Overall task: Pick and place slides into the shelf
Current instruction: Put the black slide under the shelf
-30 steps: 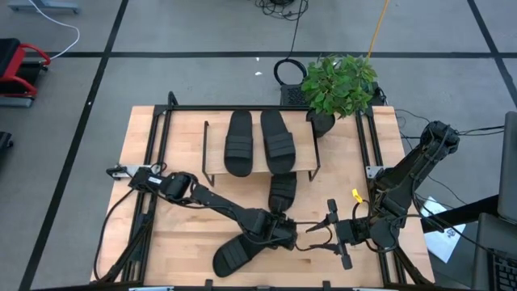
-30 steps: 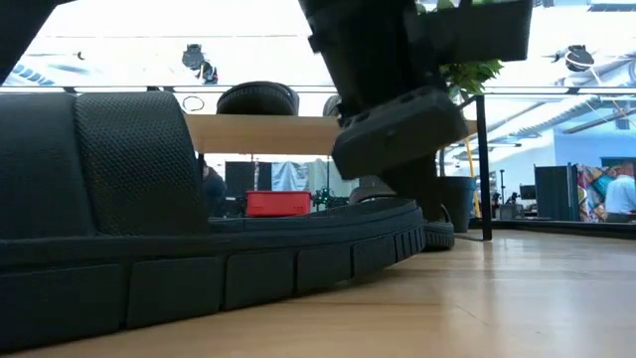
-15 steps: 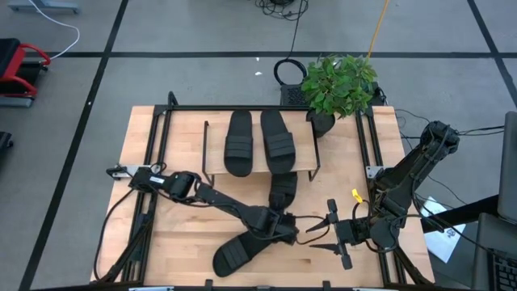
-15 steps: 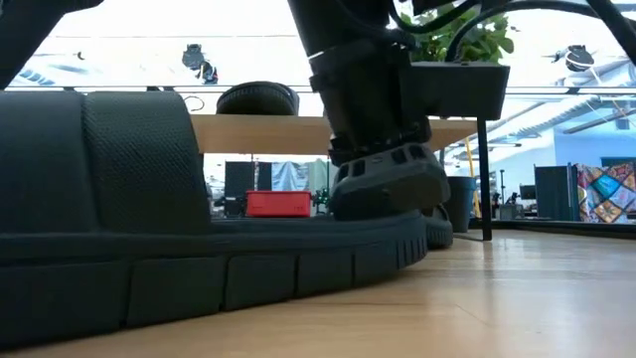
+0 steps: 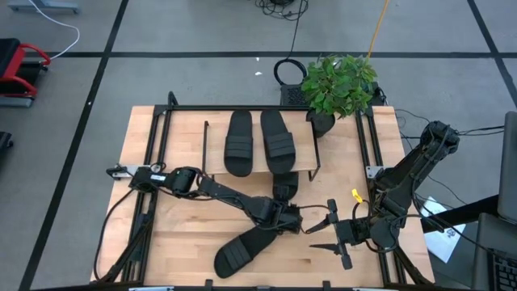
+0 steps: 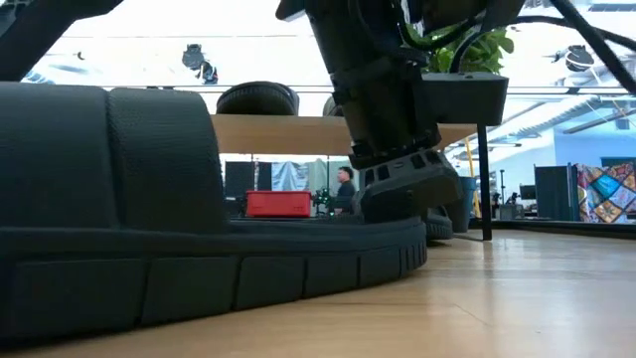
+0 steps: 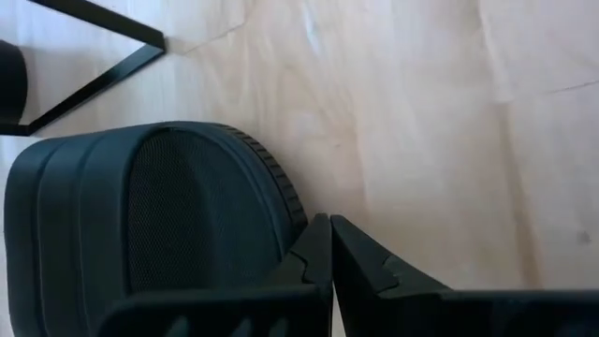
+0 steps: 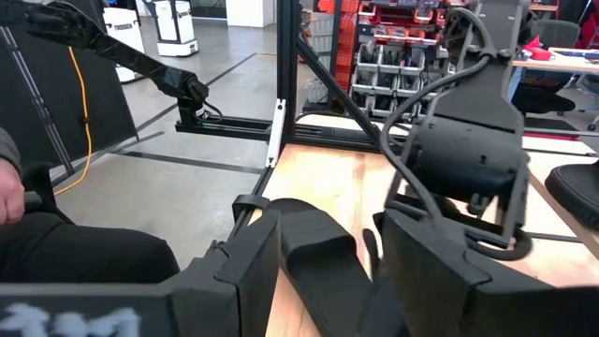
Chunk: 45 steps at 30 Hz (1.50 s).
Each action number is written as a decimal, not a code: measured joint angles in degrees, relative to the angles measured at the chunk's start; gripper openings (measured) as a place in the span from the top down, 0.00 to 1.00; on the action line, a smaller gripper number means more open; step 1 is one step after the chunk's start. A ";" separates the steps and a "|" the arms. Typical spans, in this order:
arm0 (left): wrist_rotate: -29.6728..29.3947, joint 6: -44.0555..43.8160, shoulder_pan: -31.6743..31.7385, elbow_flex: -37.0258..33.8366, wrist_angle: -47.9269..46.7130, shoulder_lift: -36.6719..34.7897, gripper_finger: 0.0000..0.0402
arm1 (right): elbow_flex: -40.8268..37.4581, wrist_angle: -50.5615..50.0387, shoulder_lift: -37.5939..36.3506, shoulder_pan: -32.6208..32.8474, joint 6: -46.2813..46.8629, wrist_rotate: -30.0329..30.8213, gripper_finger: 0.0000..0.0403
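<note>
Two black slides point(image 5: 239, 142) point(image 5: 279, 141) lie side by side, soles down, on the shelf point(image 5: 215, 153), whose plank point(image 6: 268, 134) shows in the low view. A third slide point(image 5: 283, 191) lies on the table in front of the shelf. The fourth slide point(image 5: 241, 249) point(image 6: 149, 259) lies slanted near the table's near edge. My left gripper point(image 5: 286, 217) point(image 7: 328, 234) is shut and points down between these two, beside the third slide's rim point(image 7: 285, 192). My right gripper point(image 5: 317, 237) point(image 8: 337, 281) is open, high over the table to the right of them, touching nothing. My left gripper stands with its shut fingertips point(image 7: 318, 239) right beside the rim of the third slide's sole point(image 7: 292, 208), coming from above. I cannot tell whether they touch it. The slide lies flat on the table.
A potted plant point(image 5: 338, 85) stands at the table's far right corner beside the shelf's right leg point(image 5: 316, 158). Bare tabletop point(image 5: 178, 226) lies left of the near slide. In the right wrist view a person's hand point(image 8: 9, 198) shows off the table.
My left gripper has moved from over the near slide's toe end toward the far side, coming to stand between the two slides on the table. The near slide has shifted slightly along the table. My right arm has kept still.
</note>
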 joint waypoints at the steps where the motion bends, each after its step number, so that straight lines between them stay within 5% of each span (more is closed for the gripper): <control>1: 0.11 -0.03 0.25 0.00 0.01 0.00 1.00 | 0.00 0.00 -0.02 0.00 0.00 0.00 0.56; 13: 0.27 4.77 -1.99 0.35 0.09 -1.19 0.98 | 0.00 -0.02 -0.02 1.12 -2.70 -0.13 0.56; 25: -15.22 9.44 -8.53 0.44 1.06 -6.75 0.98 | -0.04 0.10 -0.04 2.45 -5.63 0.31 0.57; 35: -21.91 2.58 -16.46 -0.60 -12.28 -18.45 0.99 | -0.04 -0.13 -0.97 8.57 -10.22 10.61 0.85; 39: -23.07 -1.18 -17.85 -6.79 -13.80 -25.18 1.00 | -0.04 -1.78 -1.05 9.77 -10.70 10.56 0.98; 45: -23.96 -3.39 -21.16 -26.80 -1.86 -40.97 1.00 | -0.04 -7.64 -1.41 9.63 -7.41 10.79 0.99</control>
